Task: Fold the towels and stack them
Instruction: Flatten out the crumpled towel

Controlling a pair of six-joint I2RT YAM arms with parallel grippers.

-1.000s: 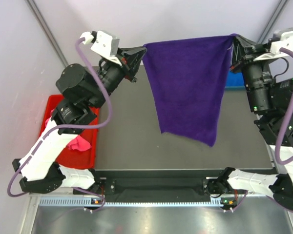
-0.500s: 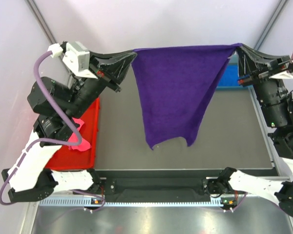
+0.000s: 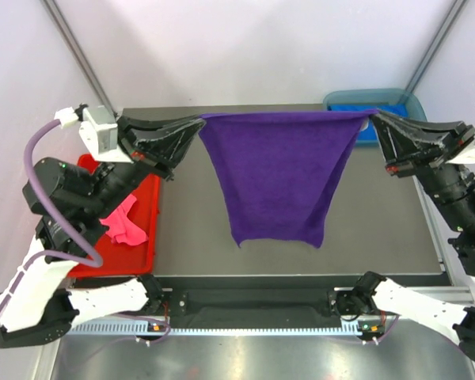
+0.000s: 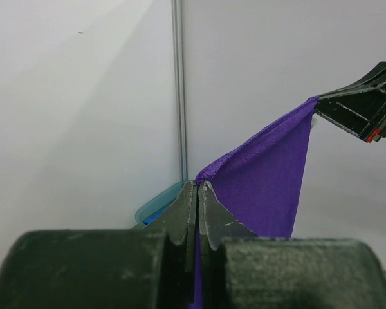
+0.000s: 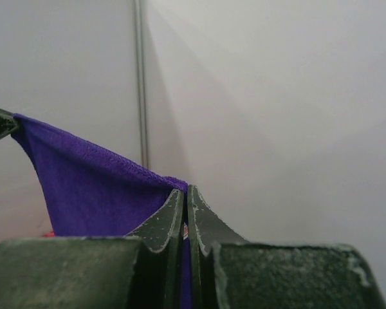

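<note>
1. Counter (image 3: 190, 214): dark and flat, with both arm bases at its near edge.
2. Purple towel (image 3: 277, 174): hangs spread out over the counter's middle. Its top edge is stretched taut between the two claws.
3. Red bin (image 3: 146, 202): sits beside the counter's left edge.
4. Teal tray (image 3: 392, 96): sits at the far right corner.
5. Pink towel (image 3: 125, 226): lies crumpled in the bin.
6. Left claw (image 3: 199, 123): clenched on the purple towel's top left corner.
7. Right claw (image 3: 372, 117): clenched on its top right corner.

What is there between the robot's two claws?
A purple towel: the left gripper and the right gripper each pinch a top corner, and the rest hangs down. The top view shows it best.
</note>
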